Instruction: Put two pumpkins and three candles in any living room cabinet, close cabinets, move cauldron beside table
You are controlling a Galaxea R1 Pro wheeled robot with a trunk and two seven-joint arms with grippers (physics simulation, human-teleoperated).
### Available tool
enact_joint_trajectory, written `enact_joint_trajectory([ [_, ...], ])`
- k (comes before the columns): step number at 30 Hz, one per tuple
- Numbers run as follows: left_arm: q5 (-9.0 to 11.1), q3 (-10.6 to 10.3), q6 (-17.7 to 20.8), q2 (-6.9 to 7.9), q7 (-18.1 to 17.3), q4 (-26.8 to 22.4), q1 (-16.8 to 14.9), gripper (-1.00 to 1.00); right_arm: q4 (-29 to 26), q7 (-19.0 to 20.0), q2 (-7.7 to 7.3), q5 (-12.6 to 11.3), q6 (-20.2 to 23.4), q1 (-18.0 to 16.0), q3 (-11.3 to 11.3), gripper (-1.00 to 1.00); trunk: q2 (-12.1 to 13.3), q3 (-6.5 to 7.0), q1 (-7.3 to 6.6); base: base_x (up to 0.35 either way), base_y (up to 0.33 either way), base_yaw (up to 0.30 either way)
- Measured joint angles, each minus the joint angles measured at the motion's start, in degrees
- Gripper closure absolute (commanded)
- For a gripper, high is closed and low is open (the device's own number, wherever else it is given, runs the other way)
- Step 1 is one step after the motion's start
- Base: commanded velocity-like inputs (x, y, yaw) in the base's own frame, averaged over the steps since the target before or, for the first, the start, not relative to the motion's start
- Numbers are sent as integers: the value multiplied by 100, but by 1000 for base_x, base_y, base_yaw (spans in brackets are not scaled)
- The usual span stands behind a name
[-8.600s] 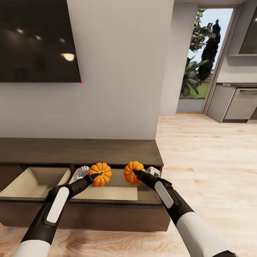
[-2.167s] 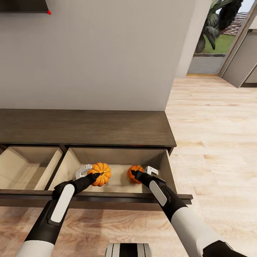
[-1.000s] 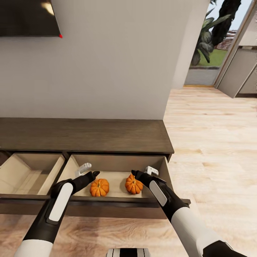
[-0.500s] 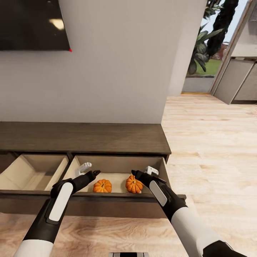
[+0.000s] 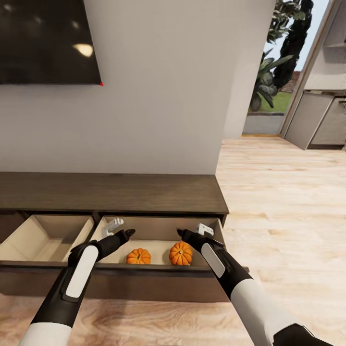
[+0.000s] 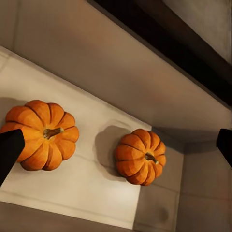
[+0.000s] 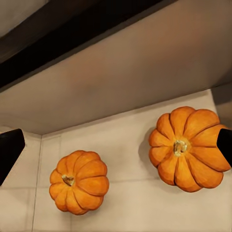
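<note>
Both pumpkins now sit loose on drawer floor of cabinet, side by side, no longer held. Left gripper & right gripper spread wide, empty, lifted above them. Drawer open.

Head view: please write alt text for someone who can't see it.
Two orange pumpkins sit side by side in the open right-hand drawer of a long dark wooden cabinet. Both arms reach over the drawer, left tool and right tool open and empty.
</note>
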Motion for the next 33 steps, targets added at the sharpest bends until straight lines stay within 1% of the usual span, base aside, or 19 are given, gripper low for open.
enact_joint_trajectory([
  [6, 0, 1, 0, 8, -2, -1, 1, -100, -3, 2, -2, 1, 0, 1, 0, -100, 8, 133, -14, -129, 0, 0],
  [17, 0, -2, 0, 9, -1, -2, 0, -100, -13, 10, -16, -30, -7, 1, -5, -100, 23, 377, -44, -30, 0, 0],
  [23, 0, 3, 0, 11, -1, -2, 0, -100, -24, 8, -24, -47, -166, 1, -7, -100, 31, 510, -58, -92, 0, 0],
  [26, 0, 4, 0, 11, -1, -2, 2, -100, -20, 6, -22, -74, -178, 1, -7, -100, 35, 577, -67, -21, 0, 0],
  [33, 0, 2, 0, 16, -4, -1, 0, -100, -25, 13, -33, -72, -207, 0, -6, -100, 315, 703, -220, -17, 0, 0],
])
